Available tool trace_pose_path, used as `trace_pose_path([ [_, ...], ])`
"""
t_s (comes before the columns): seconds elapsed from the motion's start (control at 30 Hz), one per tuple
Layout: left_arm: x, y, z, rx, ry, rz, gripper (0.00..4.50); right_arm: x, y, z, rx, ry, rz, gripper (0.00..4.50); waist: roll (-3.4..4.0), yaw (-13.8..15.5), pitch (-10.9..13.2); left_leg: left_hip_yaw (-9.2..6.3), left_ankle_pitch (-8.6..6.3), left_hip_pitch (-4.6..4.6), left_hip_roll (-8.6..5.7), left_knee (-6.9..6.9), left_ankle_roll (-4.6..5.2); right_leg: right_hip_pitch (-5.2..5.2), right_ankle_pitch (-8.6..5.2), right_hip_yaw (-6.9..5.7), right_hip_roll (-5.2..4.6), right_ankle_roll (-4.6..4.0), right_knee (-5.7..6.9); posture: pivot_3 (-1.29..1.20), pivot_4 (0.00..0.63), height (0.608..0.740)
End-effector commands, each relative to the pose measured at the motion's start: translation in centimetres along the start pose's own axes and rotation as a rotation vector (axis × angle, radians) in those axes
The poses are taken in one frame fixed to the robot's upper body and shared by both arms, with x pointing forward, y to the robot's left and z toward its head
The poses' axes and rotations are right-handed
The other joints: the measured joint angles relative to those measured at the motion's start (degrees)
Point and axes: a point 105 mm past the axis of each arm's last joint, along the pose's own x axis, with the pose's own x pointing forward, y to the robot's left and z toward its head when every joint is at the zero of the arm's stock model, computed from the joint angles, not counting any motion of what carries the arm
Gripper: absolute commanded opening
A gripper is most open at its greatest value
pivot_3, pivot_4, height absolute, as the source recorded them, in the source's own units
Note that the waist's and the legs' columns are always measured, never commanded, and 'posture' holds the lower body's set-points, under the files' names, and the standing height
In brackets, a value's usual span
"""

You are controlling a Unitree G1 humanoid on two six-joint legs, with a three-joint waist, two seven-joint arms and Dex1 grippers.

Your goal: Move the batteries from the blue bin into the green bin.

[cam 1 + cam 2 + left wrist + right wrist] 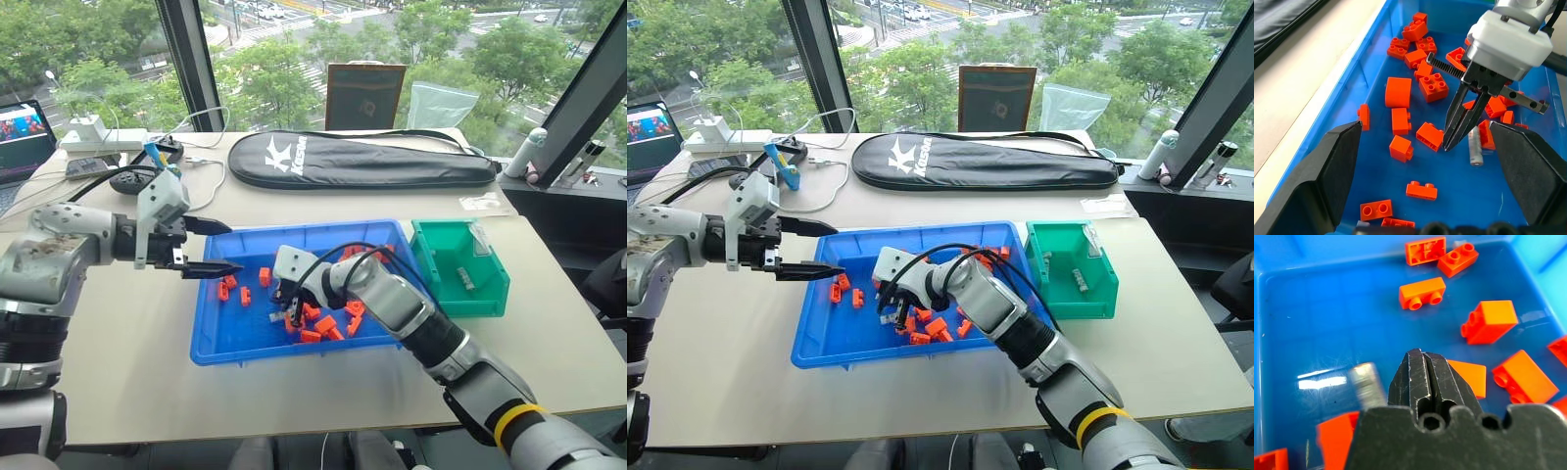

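In the blue bin (211,348), closest to me, my right gripper (1445,146) reaches down among the scattered orange bricks (1398,91), its two black fingers (1422,377) pressed flat together with nothing between them. One battery (1475,146) lies on the blue floor just beside those shut fingertips, apart from them and not gripped; an orange brick sits on the fingers' other side. My left gripper (211,247) hovers over the bin's left rim, its fingers spread wide and empty, pointing across toward my right one. Farther right, just beside the blue bin, stands the green bin (495,294), and inside it rests a second battery (466,279). Beyond both bins, a long black racket case (362,162) lies across the table (118,362) by the window.
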Motion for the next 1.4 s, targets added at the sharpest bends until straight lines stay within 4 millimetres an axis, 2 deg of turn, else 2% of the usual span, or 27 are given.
trace_pose_path([
  [0.03,0.1,0.1,0.9,0.042,-0.02,-0.002,4.5,-2.7,-1.6,1.3,-0.028,-0.032,-0.066,0.01,0.0,0.1,0.0,0.0,0.0,0.0,0.0,0.0,0.0,0.0,0.0,0.0,0.0,0.0,0.0,0.0,0.15,0.74],
  [0.13,0.3,0.1,1.0,0.044,-0.026,-0.009,4.5,-5.0,-3.0,0.8,-0.014,-0.01,-0.13,0.01,0.0,0.2,0.0,0.01,0.0,-0.01,-0.01,0.0,0.0,0.01,0.0,0.0,-0.01,0.0,-0.01,0.0,0.15,0.74],
  [0.23,0.5,0.1,0.9,0.045,-0.026,-0.016,4.5,-5.9,-3.0,1.0,0.044,-0.027,-0.126,0.01,0.0,0.2,0.0,0.02,0.0,-0.01,-0.02,0.0,0.0,0.02,0.0,0.0,-0.02,0.0,-0.04,0.0,0.15,0.74],
  [0.33,0.7,0.1,1.0,0.046,-0.029,-0.024,4.5,-6.1,-1.7,1.6,0.096,-0.067,-0.054,0.77,0.0,-0.2,0.0,0.01,0.0,0.01,0.01,0.0,0.0,0.0,0.0,0.0,0.0,0.0,0.0,0.0,0.15,0.74],
  [0.43,0.9,0.1,1.0,0.05,-0.03,-0.03,4.5,-5.8,-0.4,1.6,0.098,-0.063,0.004,1.84,0.0,-0.3,0.0,0.0,0.0,0.01,0.03,-0.01,0.0,0.0,0.0,0.0,0.03,0.0,0.03,0.0,0.15,0.74],
  [0.63,1.0,0.1,1.1,0.055,-0.029,-0.035,4.5,-3.8,1.5,1.0,0.032,-0.014,0.08,3.81,0.0,0.0,0.0,0.01,0.0,0.0,0.0,0.0,0.0,0.01,0.0,0.0,0.0,0.0,0.0,0.0,0.15,0.74],
  [0.9,0.9,-0.1,0.9,0.057,-0.021,-0.031,4.5,-3.1,3.6,-0.4,0.045,0.065,0.254,3.81,0.0,0.0,0.0,0.0,0.0,0.0,0.0,0.0,0.0,0.02,0.0,0.0,0.01,0.0,-0.01,0.0,0.15,0.74],
  [1.1,0.9,0.3,1.0,0.063,-0.024,-0.001,4.5,-2.1,2.9,-0.6,0.031,0.086,0.3,3.81,0.0,-0.2,0.0,0.0,0.0,0.02,0.02,0.0,0.0,0.0,0.0,0.0,0.02,0.0,0.0,0.0,0.15,0.74],
  [1.37,0.9,0.5,1.1,0.062,-0.026,0.017,4.5,-0.5,2.7,-2.6,-0.071,0.177,0.321,3.81,0.0,0.0,0.0,0.01,0.0,0.02,0.0,0.0,0.0,0.02,0.0,0.0,0.0,0.0,-0.01,0.0,0.15,0.74],
  [1.4,0.9,0.4,1.1,0.061,-0.026,0.019,4.5,-0.4,2.6,-2.7,-0.084,0.182,0.318,3.57,0.0,0.0,0.0,0.01,0.0,0.03,0.0,0.0,0.0,0.02,0.0,0.0,0.0,0.0,-0.01,0.0,0.15,0.74],
])
